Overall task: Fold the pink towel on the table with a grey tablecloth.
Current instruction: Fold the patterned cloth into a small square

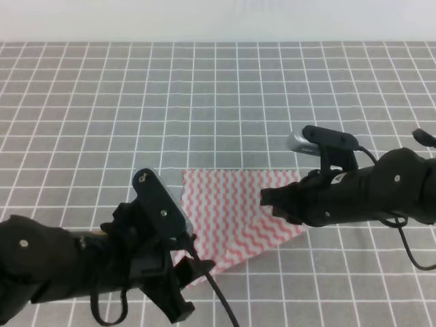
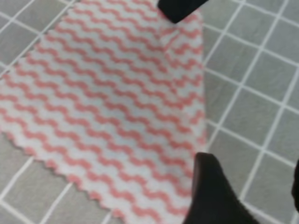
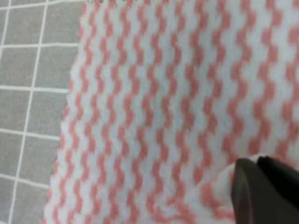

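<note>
The pink towel [image 1: 235,208], with pink-and-white zigzag stripes, lies partly folded on the table with the grey tablecloth [image 1: 204,102]. My left gripper [image 1: 189,267] is at the towel's near left corner. In the left wrist view the left gripper [image 2: 252,198] is open, its jaws apart over the towel's [image 2: 107,107] edge. My right gripper [image 1: 268,199] is on the towel's right part. In the right wrist view the right gripper [image 3: 258,186] is shut, with the towel [image 3: 159,107] puckered up against it.
The gridded grey cloth stretches on all sides of the towel. A pale wall [image 1: 218,20] runs along the table's far edge. Cables [image 1: 221,296] hang from both arms near the front.
</note>
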Robot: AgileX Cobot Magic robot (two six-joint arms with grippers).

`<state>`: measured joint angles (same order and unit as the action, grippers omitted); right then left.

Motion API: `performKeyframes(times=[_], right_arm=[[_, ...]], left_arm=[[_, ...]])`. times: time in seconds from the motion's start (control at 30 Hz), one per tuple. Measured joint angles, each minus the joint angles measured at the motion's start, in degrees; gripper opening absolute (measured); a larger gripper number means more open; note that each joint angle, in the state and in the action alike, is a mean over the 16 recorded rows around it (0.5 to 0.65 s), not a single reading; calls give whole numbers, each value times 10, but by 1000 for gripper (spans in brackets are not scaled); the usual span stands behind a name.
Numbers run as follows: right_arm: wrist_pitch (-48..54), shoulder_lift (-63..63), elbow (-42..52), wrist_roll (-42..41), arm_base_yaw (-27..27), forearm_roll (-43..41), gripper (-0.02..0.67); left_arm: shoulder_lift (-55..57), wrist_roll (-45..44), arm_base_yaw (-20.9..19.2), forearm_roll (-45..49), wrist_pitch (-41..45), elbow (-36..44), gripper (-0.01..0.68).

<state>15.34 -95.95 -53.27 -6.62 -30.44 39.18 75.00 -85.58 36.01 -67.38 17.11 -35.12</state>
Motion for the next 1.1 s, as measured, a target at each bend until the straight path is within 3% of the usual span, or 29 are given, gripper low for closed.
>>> performKeyframes(times=[0.1, 0.23, 0.6, 1.1], right_arm=[[0, -4, -5, 0, 3, 0, -15], [1, -8, -9, 0, 8, 0, -15], [2, -9, -11, -4, 17, 0, -15], [11, -5, -11, -18, 19, 3, -15]], left_arm=[[12, -19, 0, 0, -8, 0, 358], [33, -48, 0, 0, -20, 0, 377], [95, -117, 0, 0, -57, 0, 380], [113, -133, 0, -1, -106, 0, 380]])
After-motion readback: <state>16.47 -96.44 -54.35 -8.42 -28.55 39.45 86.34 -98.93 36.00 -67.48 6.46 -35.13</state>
